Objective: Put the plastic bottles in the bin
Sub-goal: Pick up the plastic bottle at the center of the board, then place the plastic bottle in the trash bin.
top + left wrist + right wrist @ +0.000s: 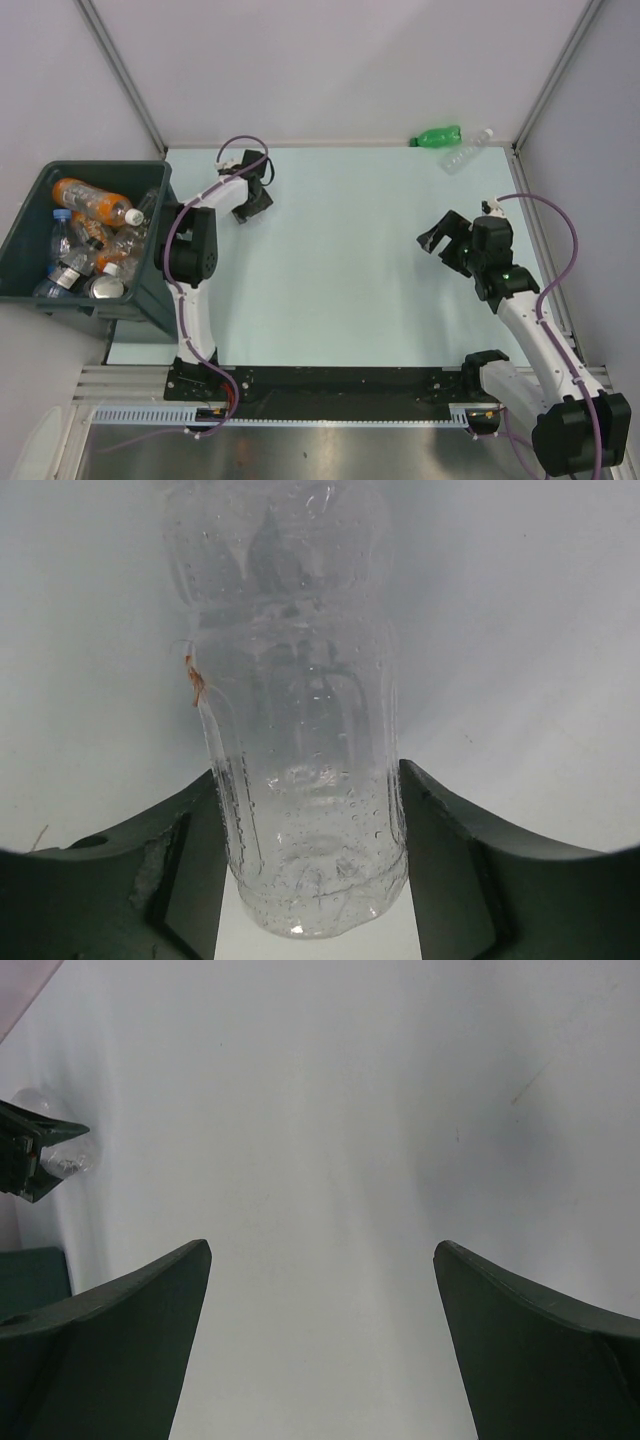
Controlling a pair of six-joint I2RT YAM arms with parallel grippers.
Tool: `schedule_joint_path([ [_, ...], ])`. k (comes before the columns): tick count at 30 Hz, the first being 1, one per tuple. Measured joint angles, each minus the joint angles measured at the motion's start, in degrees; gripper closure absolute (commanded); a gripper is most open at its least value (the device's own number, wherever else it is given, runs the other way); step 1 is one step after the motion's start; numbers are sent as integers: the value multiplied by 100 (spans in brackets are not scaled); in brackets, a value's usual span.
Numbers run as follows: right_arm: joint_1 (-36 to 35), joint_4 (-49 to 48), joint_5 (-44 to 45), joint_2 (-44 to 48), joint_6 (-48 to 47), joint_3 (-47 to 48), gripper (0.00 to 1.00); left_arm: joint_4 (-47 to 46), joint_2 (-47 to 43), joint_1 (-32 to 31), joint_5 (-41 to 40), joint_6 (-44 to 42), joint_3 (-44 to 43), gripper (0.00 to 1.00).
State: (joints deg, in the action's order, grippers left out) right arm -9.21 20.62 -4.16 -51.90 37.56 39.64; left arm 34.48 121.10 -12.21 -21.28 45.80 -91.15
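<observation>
While my left hand (307, 770) has a finger pressed against each side of a clear bottle (300, 700), that bottle sits close to the far left corner of the surface (340, 280). Its ribbed base points back toward my wrist and its body runs out past my fingers (180, 860). The plastic is beaded with droplets inside, and a small orange scrap clings to its left side. I cannot tell whether the bottle rests on the surface or is clear of it.

Just beyond that corner, the bin (100, 166) stands against the surface's left edge, outside it. It holds an orange bottle (90, 198) lying on top of a heap of clear ones.

Two more bottles lie at the far edge, near the far right corner. One is a green bottle (435, 136). Just beside it, to the right, is a second clear bottle (467, 152) with a white cap.

My right hand (320, 1250) hovers over the right part of the surface, nearer than those two and well apart from them. Its fingers are spread wide with nothing between them but bare surface.
</observation>
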Motion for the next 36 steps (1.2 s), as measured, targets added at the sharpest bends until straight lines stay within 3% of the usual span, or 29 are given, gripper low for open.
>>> schedule_joint_path([
  [2, 9, -9, -26, 4, 20, -39, 0, -17, -15, -13, -26, -9, 28, 58],
  [8, 15, -13, -22, 118, 46, -133, 0, 146, -409, -249, -236, -236, 225, 59],
  [16, 35, 192, 90, 584, 146, -136, 0, 238, -2717, -1193, -522, -1139, 966, 57],
  [22, 44, 315, 151, 951, 197, -136, 0, 542, -4232, -1344, -586, -1799, 1104, 49],
  [29, 50, 470, 127, 1115, 280, -136, 0, 1067, -5681, -1344, -1290, -2398, 1154, 41],
  [36, 50, 476, 90, 1137, 387, -136, 1, 1539, -6148, -1314, -2162, -2924, 708, 37],
])
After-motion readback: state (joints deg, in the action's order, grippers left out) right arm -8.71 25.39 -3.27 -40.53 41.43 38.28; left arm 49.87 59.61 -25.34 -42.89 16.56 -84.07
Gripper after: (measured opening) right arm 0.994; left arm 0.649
